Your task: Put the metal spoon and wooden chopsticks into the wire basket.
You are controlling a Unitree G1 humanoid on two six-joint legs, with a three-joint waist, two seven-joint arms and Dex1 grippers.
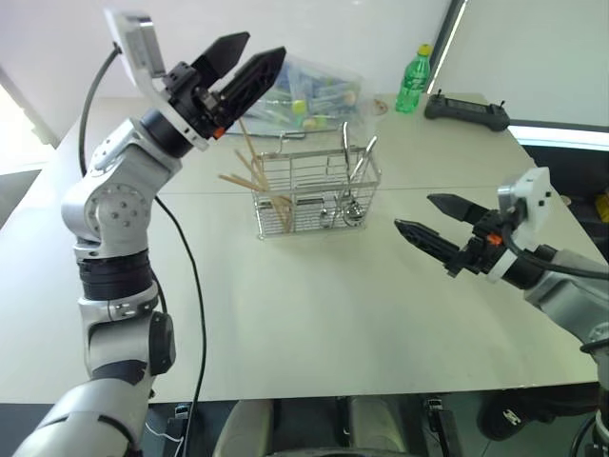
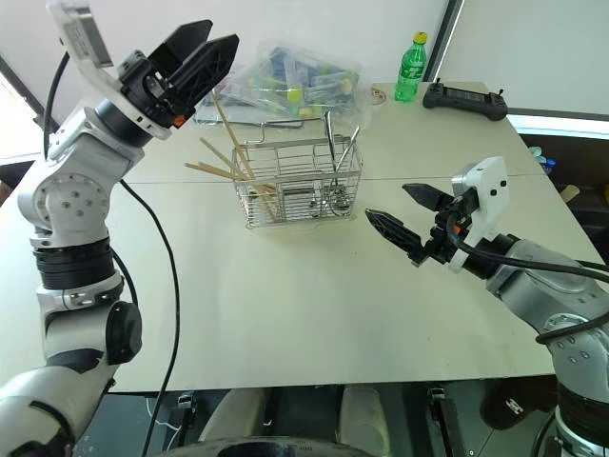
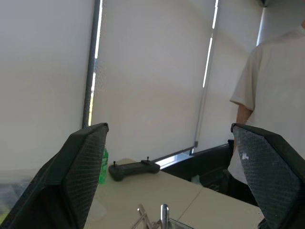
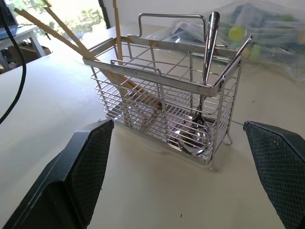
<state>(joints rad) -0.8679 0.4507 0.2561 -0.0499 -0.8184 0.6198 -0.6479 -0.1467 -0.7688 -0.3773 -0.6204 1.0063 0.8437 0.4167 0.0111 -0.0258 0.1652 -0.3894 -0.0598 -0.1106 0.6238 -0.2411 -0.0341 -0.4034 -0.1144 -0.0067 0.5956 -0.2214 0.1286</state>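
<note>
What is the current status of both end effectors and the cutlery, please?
Left end effector open, above wire basket. Right end effector open, beside it. Metal spoon and wooden chopsticks inside. Nothing obstructing.

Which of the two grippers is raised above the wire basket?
The left gripper, open above the wire basket beside the chopsticks; the right gripper hangs lower, to the basket's right.
</note>
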